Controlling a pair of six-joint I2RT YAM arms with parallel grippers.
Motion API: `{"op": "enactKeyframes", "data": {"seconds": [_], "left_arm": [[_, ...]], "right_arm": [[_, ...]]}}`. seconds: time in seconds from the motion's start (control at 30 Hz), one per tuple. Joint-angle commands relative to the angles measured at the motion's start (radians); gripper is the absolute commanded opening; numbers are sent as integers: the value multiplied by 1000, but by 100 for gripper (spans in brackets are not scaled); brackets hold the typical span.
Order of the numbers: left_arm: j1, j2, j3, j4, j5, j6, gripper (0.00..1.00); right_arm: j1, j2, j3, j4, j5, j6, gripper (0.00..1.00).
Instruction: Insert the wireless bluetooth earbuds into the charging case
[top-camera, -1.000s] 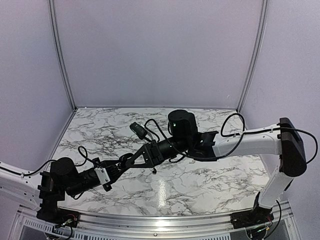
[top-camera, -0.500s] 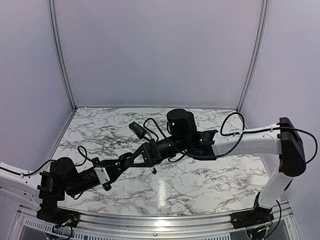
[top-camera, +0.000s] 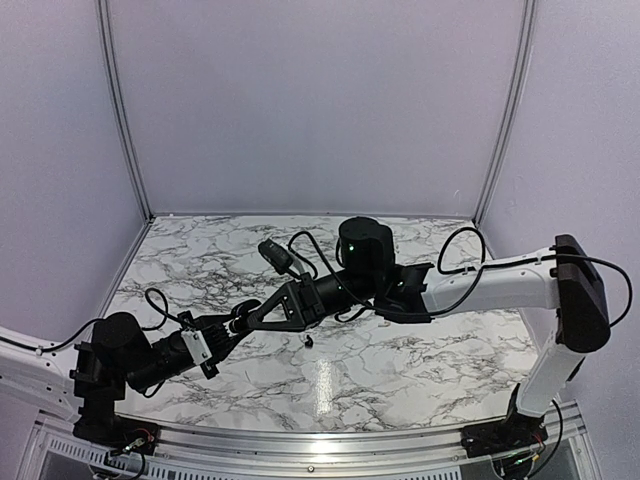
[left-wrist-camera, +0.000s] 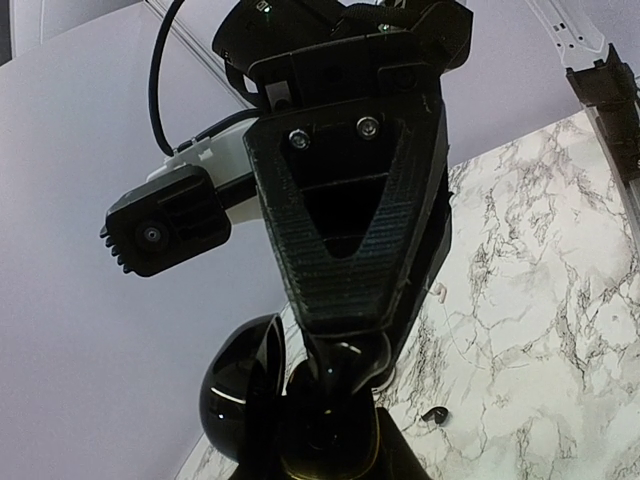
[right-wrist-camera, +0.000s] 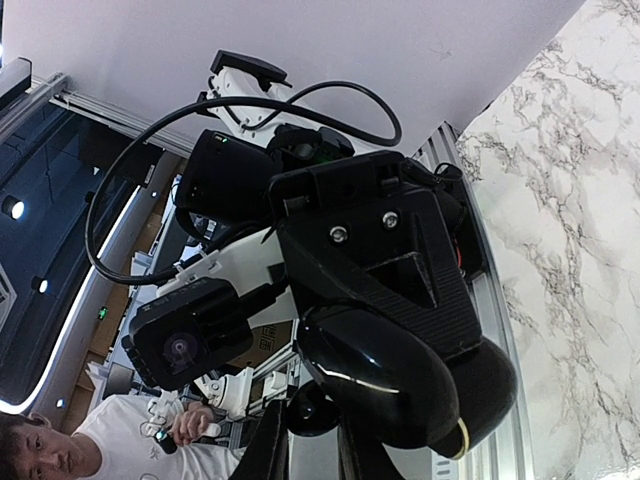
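Note:
The charging case (left-wrist-camera: 330, 425) looks glossy black here, with its lid (left-wrist-camera: 235, 395) swung open to the left. My left gripper (left-wrist-camera: 325, 445) is shut on it from below and holds it above the marble table (top-camera: 420, 360). My right gripper (left-wrist-camera: 340, 350) points sideways at the open case, fingertips touching it. In the right wrist view the right gripper (right-wrist-camera: 312, 440) is shut on a small round black earbud (right-wrist-camera: 311, 408), right against the case (right-wrist-camera: 400, 385). A second earbud (top-camera: 308, 341) lies loose on the table (left-wrist-camera: 540, 330), seen as a dark speck (left-wrist-camera: 433, 414).
Both arms meet left of centre over the table, the left gripper (top-camera: 222, 330) under the right gripper (top-camera: 240, 318). The right arm's cables (top-camera: 300, 250) loop above its wrist. A metal rail (top-camera: 320, 440) runs along the near edge. A person (right-wrist-camera: 60, 450) sits beyond that edge.
Both grippers have shifted slightly away from the near edge, staying together. The right arm has hardly moved. The loose earbud has not moved.

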Motion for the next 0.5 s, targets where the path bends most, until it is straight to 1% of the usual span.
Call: {"op": "enactKeyframes", "data": {"seconds": [0.0, 0.27, 0.47], "left_arm": [[-10, -22, 7, 78, 30, -4, 0], [-12, -18, 6, 77, 28, 0, 0], [-18, -17, 5, 78, 16, 11, 0]], "right_arm": [[-9, 34, 13, -45, 36, 11, 10], [7, 59, 53, -75, 31, -5, 12], [9, 60, 73, -138, 65, -32, 13]]}}
